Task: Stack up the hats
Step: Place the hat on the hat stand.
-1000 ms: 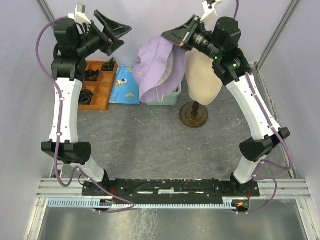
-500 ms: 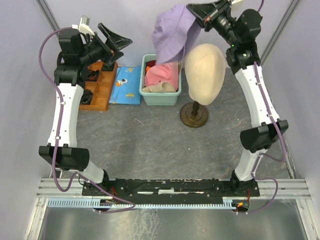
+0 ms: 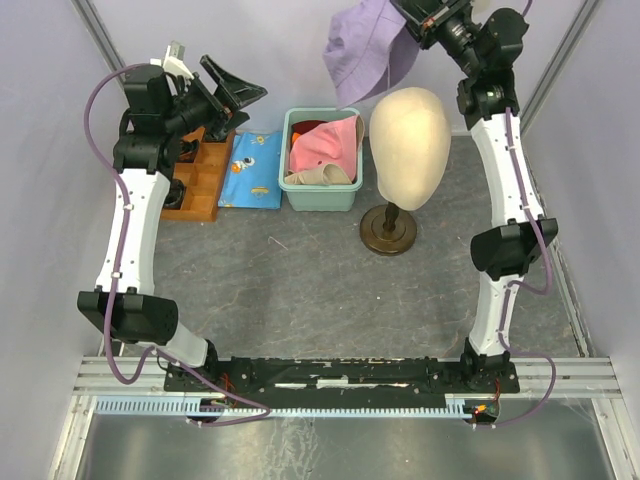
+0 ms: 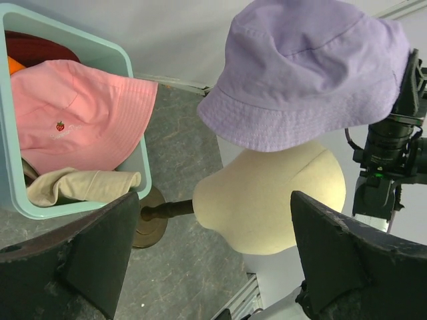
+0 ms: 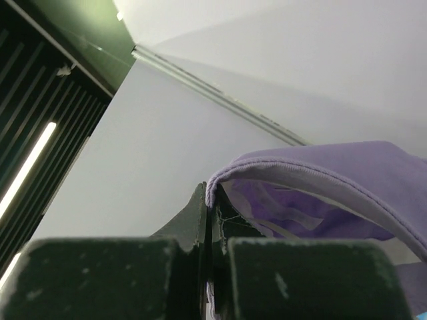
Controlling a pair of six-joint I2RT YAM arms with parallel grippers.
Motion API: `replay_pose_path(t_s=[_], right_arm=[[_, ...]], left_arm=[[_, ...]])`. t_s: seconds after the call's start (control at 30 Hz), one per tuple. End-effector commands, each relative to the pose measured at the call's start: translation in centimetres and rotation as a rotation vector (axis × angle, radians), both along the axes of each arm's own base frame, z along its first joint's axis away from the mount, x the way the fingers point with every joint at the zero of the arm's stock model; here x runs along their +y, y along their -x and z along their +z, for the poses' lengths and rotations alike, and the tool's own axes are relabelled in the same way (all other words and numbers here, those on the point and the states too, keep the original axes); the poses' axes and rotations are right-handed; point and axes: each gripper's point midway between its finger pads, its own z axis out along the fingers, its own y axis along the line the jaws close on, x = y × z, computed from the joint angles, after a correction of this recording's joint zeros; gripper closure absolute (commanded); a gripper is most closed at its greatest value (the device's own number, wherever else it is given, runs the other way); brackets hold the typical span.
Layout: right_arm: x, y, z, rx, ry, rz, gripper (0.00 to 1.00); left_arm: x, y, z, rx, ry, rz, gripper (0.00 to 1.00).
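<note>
High at the back, my right gripper [image 3: 412,22] is shut on the brim of the lavender hat [image 3: 368,52], which hangs above and just left of the bare cream mannequin head [image 3: 410,145]. In the right wrist view the lavender hat [image 5: 320,193] has its brim pinched between the closed fingers [image 5: 200,220]. The pink hat [image 3: 325,143] and the cream-beige hat [image 3: 318,177] lie in the teal bin [image 3: 322,198], with dark red [image 4: 33,48] and orange [image 4: 5,65] fabric behind. My left gripper [image 3: 232,95] stands open over the wooden tray, holding nothing.
A wooden compartment tray [image 3: 196,190] with dark items stands at the back left. A blue patterned folded cloth [image 3: 251,170] lies between it and the bin. The mannequin's dark round base [image 3: 388,229] rests on the grey table. Frame posts rise at both back corners.
My right arm has lifted the lavender hat up and to the right, off the bin, to above the mannequin head. My left arm has shifted slightly, gripper still open.
</note>
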Motion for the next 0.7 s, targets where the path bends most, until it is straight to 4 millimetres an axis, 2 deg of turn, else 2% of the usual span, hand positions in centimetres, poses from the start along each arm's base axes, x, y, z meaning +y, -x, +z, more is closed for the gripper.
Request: replay_pose_path(t_s=[0.0, 0.13, 0.33, 0.67], right_arm=[[-2.7, 2.9, 3.4, -0.105, 0.018, -0.025, 1.0], [-3.6, 3.3, 2.5, -0.067, 0.046, -0.036, 1.0], [-4.1, 5.4, 1.8, -0.031, 0.082, -0.052, 1.0], [-4.9, 8.6, 3.0, -0.011, 0.05, -0.1, 1.0]], left_arm=[[-0.2, 0.9, 1.7, -0.097, -0.029, -0.032, 0.01], [-0.3, 0.5, 1.4, -0.092, -0.032, -0.029, 0.01], [-0.7, 0.2, 0.4, -0.085, -0.046, -0.024, 0.01], [-1.6, 0.2, -0.9, -0.072, -0.029, -0.042, 0.01]])
